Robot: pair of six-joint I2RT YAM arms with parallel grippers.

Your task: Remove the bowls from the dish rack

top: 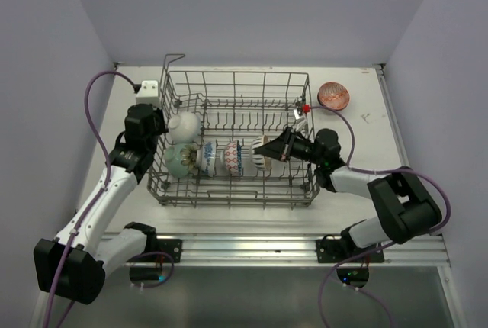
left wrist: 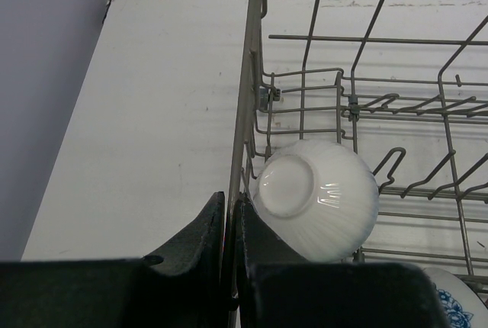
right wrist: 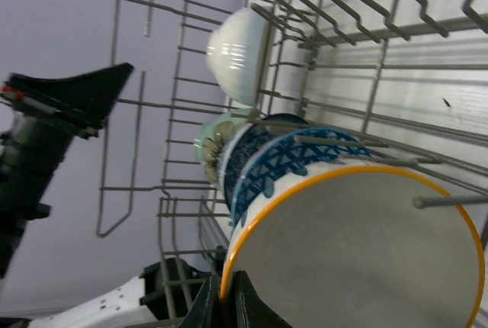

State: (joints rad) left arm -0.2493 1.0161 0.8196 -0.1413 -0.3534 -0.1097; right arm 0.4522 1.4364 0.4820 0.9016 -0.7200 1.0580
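Top view, dish rack (top: 236, 75): mid-table, nearer the far edge.
Top view, row of bowls: they stand on edge along the rack's near side, with the green bowl (top: 178, 161) at the left end, then the blue bowl (top: 207, 157), the red bowl (top: 232, 158) and the orange-rimmed bowl (top: 261, 154).
Top view, white bowl (top: 185, 126): in the rack, behind the green one.
Top view, brown bowl (top: 333, 94): on the table near the far right corner.
Left wrist view, left gripper (left wrist: 229, 200): pressed nearly together, seemingly pinching the rack's left wall wire, with the white bowl just beside it.
Right wrist view, right gripper (right wrist: 226, 282): pinching the orange-rimmed bowl's rim, with the bowl inside the rack.
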